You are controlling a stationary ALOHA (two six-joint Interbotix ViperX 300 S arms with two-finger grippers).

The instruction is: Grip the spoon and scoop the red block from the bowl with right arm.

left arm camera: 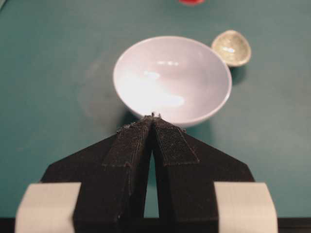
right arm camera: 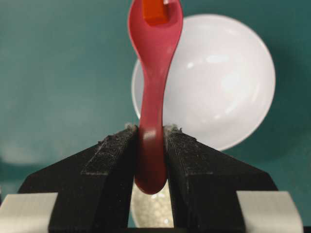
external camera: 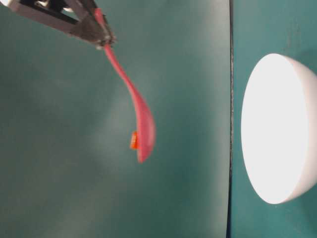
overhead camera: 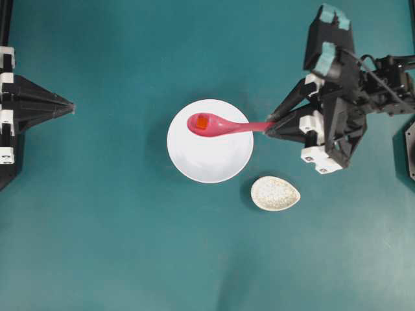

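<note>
Right claw (right arm camera: 150, 141) clamping spoon (right arm camera: 153, 73) handle — red block (right arm camera: 154, 10) in scoop

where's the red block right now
The red block sits in the spoon's scoop, held by the right gripper above the white bowl.

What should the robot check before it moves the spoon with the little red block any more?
1. Right gripper clamps the spoon handle: ok.
2. Red block sits in the scoop: ok.
3. Spoon lifted clear of the white bowl: ok in the table-level view.
4. Scoop level enough to keep the block: cannot tell.
5. Left gripper shut and away from the bowl: ok.
6. Speckled dish out of the spoon's way: ok.
</note>
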